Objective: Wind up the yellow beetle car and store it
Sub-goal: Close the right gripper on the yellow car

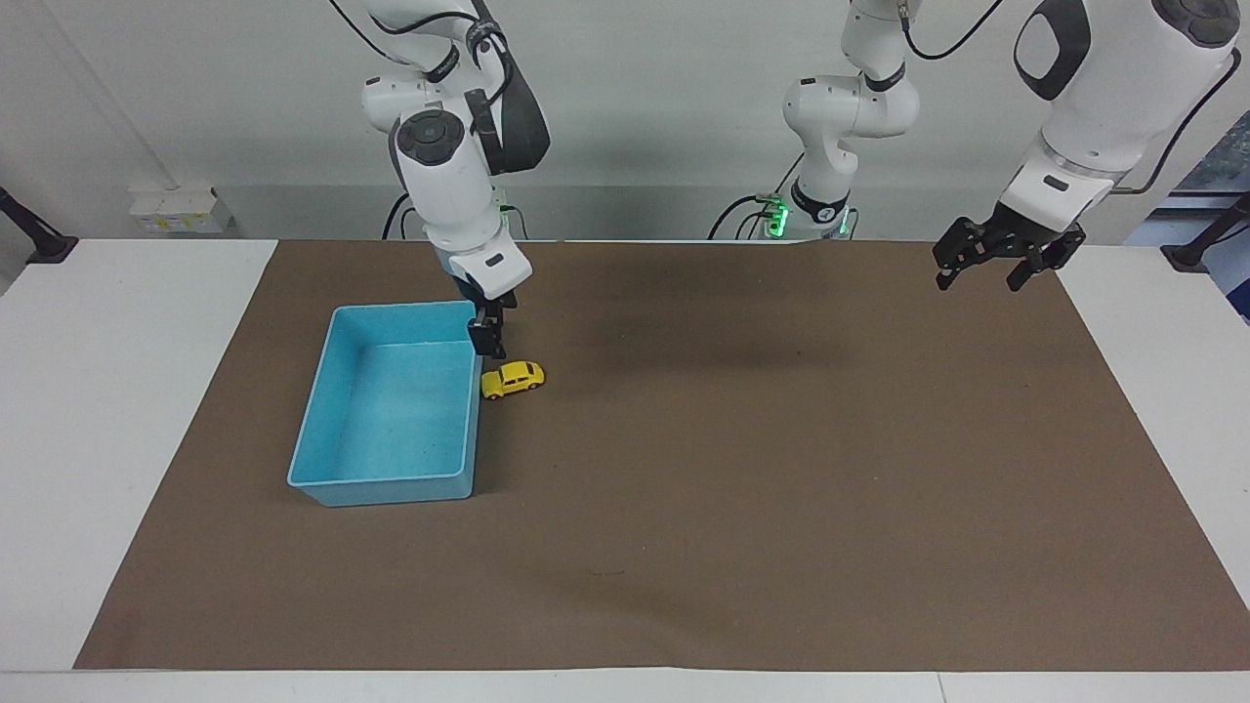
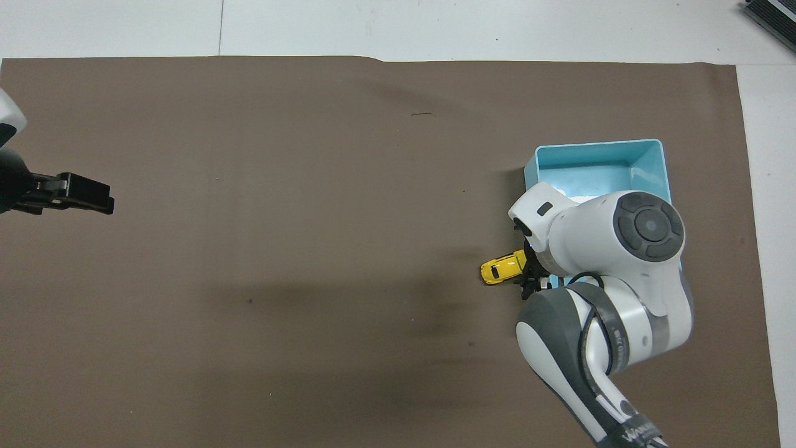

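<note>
The yellow beetle car [image 1: 513, 379] stands on the brown mat, right beside the light blue bin [image 1: 391, 488], on the bin's side toward the left arm's end of the table. It also shows in the overhead view [image 2: 504, 268], next to the bin [image 2: 597, 144]. My right gripper [image 1: 487, 342] points down just over the bin's corner and the car's bin-side end, a little above the car. In the overhead view the right arm hides most of that gripper [image 2: 532, 281]. My left gripper [image 1: 996, 262] is open and empty and waits raised over the mat's edge at its own end of the table [image 2: 78, 194].
The brown mat [image 1: 732, 439] covers most of the white table [image 1: 117, 391]. The bin holds nothing that I can see. A small dark mark [image 2: 423, 114] lies on the mat, farther from the robots.
</note>
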{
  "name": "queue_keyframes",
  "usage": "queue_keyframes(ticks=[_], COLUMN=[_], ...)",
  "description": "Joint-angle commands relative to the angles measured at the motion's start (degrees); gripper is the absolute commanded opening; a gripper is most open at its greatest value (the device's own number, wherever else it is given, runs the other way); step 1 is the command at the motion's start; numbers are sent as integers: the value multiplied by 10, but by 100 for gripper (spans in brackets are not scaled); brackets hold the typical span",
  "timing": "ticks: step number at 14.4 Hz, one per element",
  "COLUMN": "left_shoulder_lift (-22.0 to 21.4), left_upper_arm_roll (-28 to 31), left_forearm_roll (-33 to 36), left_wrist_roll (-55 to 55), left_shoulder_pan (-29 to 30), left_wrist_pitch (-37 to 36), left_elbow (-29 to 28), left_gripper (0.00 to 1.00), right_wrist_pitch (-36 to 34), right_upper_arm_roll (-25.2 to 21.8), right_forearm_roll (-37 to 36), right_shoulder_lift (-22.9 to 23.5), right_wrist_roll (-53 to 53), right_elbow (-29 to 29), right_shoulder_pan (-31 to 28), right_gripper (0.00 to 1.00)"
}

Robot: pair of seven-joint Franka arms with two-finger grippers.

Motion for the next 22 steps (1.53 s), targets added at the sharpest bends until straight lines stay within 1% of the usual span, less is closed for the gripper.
queue_keyframes(ticks=[1,3,9,13,14,15,16,17,18,20,22], left_shoulder_lift=[-14,-14,-14,-14,-14,-14,-14,-14,-14,-14,-14], left_upper_arm_roll=[-4,-4,-4,-4,-4,-4,-4,-4,-4,-4,-4], left_forearm_roll=[-3,-3,-3,-3,-3,-3,-3,-3,-3,-3,-3], left_wrist_roll=[-2,-2,-2,-2,-2,-2,-2,-2,-2,-2,-2], left_shoulder_pan=[6,6,6,6,6,6,6,6,6,6,6], left_wrist_pitch=[2,2,2,2,2,2,2,2,2,2,2], left_elbow=[-15,-15,-15,-15,-15,-15,-15,-15,-15,-15,-15], left_gripper=[100,100,100,100,100,100,100,100,100,100,100], right_wrist_pitch=[42,64,131,137,136,136,136,136,135,132,121], right_upper_arm_roll=[3,3,3,2,3,3,3,3,3,3,3], right_forearm_roll=[-13,-22,-59,-95,-100,-102,-103,-102,-102,-102,-101], right_shoulder_lift=[3,11,61,75,75,75,77,78,83,93,100], right_wrist_roll=[-18,-18,-18,-19,-22,-40,-49,-48,-48,-47,-30], right_elbow=[-33,-46,-60,-61,-61,-61,-59,-55,-50,-31,2], right_shoulder_pan=[2,13,22,20,20,20,20,20,19,20,26], right_gripper=[100,100,100,100,92,67,36,12,0,0,0])
